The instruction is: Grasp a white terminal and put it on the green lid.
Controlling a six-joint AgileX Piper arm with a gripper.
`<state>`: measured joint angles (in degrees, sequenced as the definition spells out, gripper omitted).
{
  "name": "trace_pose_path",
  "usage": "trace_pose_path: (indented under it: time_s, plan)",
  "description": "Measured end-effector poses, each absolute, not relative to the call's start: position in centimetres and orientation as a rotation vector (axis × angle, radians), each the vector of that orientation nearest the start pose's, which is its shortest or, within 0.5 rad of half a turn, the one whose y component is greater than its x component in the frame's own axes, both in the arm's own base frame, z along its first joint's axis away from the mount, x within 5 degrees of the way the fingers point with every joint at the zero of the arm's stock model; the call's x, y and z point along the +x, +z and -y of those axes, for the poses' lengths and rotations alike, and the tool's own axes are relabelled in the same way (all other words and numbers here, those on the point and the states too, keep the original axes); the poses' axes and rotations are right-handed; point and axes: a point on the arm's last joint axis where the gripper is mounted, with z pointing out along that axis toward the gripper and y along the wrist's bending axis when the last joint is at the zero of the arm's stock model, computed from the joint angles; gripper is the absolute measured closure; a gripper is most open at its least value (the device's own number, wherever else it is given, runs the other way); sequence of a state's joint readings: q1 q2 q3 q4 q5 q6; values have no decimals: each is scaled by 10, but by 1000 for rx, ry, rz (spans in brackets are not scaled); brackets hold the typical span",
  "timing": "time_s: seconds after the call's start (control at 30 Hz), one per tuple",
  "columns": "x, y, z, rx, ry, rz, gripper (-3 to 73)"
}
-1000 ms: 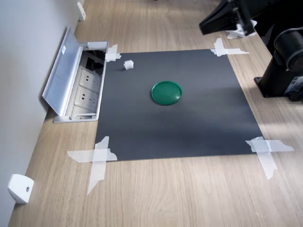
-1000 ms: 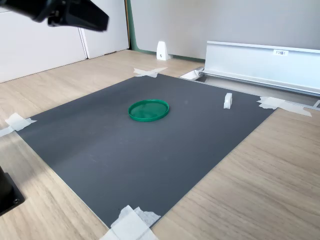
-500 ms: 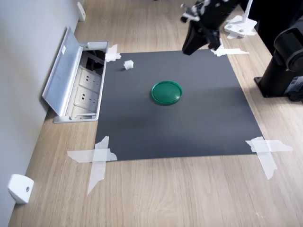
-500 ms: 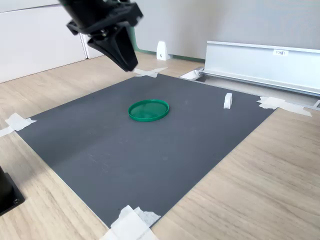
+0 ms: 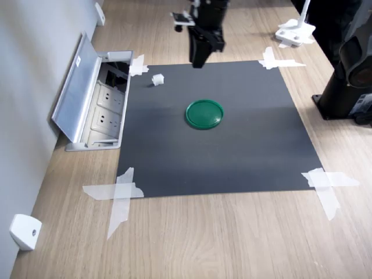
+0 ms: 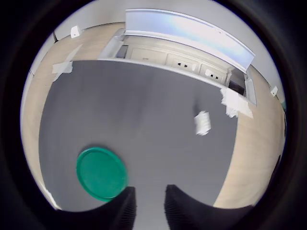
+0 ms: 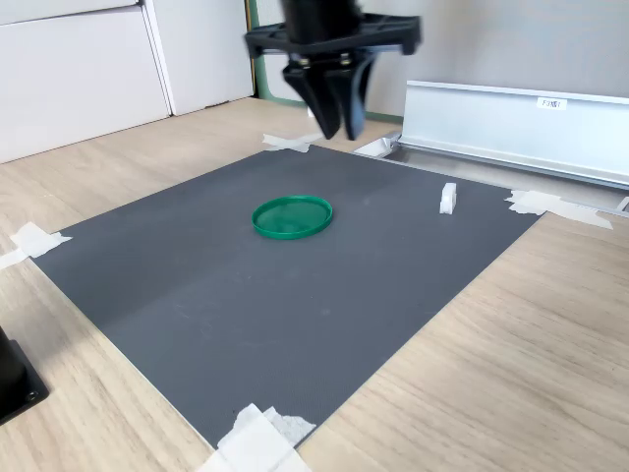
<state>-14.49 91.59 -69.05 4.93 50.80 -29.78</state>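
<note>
On the taped dark mat [image 5: 232, 145], the gripper [image 7: 339, 126] hangs nearly closed, empty.

Black mat [image 5: 232, 151]: matt, smooth sheet on a light wood-grain tabletop [image 5: 221, 238]. On the mat, green lid [image 5: 204, 114]: smooth glossy plastic; white terminal [image 5: 157, 80]: plain matt plastic. Beside the mat, socket box lid [image 5: 75, 87]: brushed metal.

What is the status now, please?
Gripper above mat, holds nothing. White terminal on mat, apart from green lid. Path clear.
</note>
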Motion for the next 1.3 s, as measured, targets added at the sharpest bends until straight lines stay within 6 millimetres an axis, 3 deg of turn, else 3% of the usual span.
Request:
trace_pose_path:
  time_s: [0.2,0.47,0.6,1.07,1.17,1.3]
  plan:
    - [349,265,95,-290,-170,-2745,170]
    - [380,230,107,-265,-181,-2825,133]
    - [390,214,110,-239,-173,-2850,133]
    - [406,191,114,-154,-146,-2856,140]
    - [406,191,113,-153,-145,-2857,190]
    - [406,191,113,-146,-135,-2855,334]
